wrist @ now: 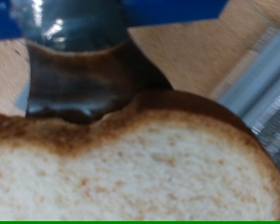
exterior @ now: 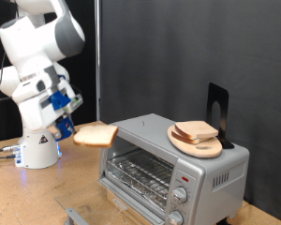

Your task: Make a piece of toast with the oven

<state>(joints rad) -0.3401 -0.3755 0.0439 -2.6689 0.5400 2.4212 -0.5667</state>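
My gripper [exterior: 66, 124] is shut on a piece of toast [exterior: 95, 135], a pale slice with a tan crust, and holds it in the air at the exterior view's left of the oven [exterior: 173, 169]. The slice is level with the oven's upper left corner, just short of it. In the wrist view the toast [wrist: 131, 168] fills the lower frame, with a dark finger [wrist: 79, 79] clamped on its edge. The silver oven's door is open, showing the wire rack [exterior: 140, 172]. Two round knobs [exterior: 181, 195] and a red mark sit on its front panel.
A round wooden plate [exterior: 196, 142] with more bread slices [exterior: 195, 131] rests on top of the oven, with a black stand [exterior: 217, 112] behind it. The oven sits on a wooden table [exterior: 37, 197]. A dark curtain hangs behind.
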